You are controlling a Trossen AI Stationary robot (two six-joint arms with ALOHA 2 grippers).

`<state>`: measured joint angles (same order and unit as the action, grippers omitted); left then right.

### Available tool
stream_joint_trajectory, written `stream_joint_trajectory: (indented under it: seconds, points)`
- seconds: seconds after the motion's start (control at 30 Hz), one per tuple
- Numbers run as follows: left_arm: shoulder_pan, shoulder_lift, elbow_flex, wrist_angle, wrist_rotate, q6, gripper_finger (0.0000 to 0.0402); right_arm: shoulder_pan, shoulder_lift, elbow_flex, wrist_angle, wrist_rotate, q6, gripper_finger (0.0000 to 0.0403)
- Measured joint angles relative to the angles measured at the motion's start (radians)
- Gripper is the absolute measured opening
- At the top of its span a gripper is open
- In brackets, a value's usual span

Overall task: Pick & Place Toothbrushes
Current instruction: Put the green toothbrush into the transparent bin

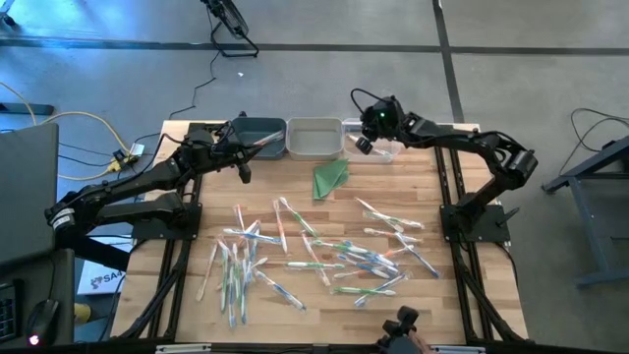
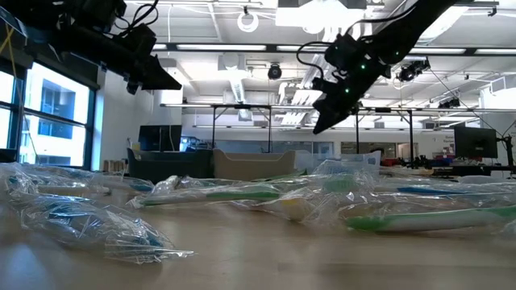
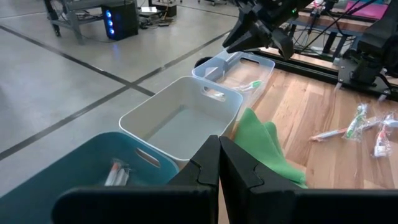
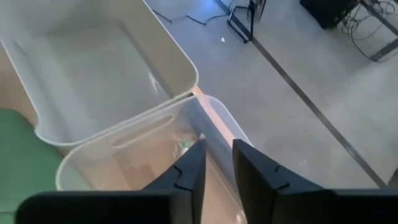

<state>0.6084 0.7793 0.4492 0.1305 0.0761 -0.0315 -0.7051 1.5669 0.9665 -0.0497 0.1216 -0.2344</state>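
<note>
Many wrapped toothbrushes (image 1: pixel 314 251) lie flat and scattered over the near half of the wooden table, and they fill the foreground of the low view (image 2: pixel 242 195). One toothbrush (image 3: pixel 249 85) lies in the clear bin (image 1: pixel 378 149), and two (image 3: pixel 115 174) in the teal bin (image 1: pixel 263 133). My right gripper (image 4: pixel 219 165) hovers above the clear bin's rim (image 4: pixel 124 140), slanting down, with a narrow empty gap between its fingers. My left gripper (image 3: pixel 219 168) is shut and empty, raised at the teal bin's near left corner (image 1: pixel 244 147).
Three bins stand in a row along the far edge: teal, white (image 1: pixel 314 138) and clear. A folded green cloth (image 1: pixel 330 177) lies just in front of the white bin. The strip of table between the bins and the toothbrush pile is otherwise bare wood.
</note>
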Motion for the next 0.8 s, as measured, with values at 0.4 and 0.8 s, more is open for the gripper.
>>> stream_joint_trajectory:
  seconds: [0.4,0.8]
  points:
    - [0.0,0.0,0.0,0.0,0.0,0.0,0.0,0.052,0.0,0.0,0.039,0.008,-0.003,0.0039]
    - [0.0,0.0,0.0,-0.001,0.001,0.0,0.0,0.061,0.0,0.0,0.076,-0.001,-0.002,0.0039]
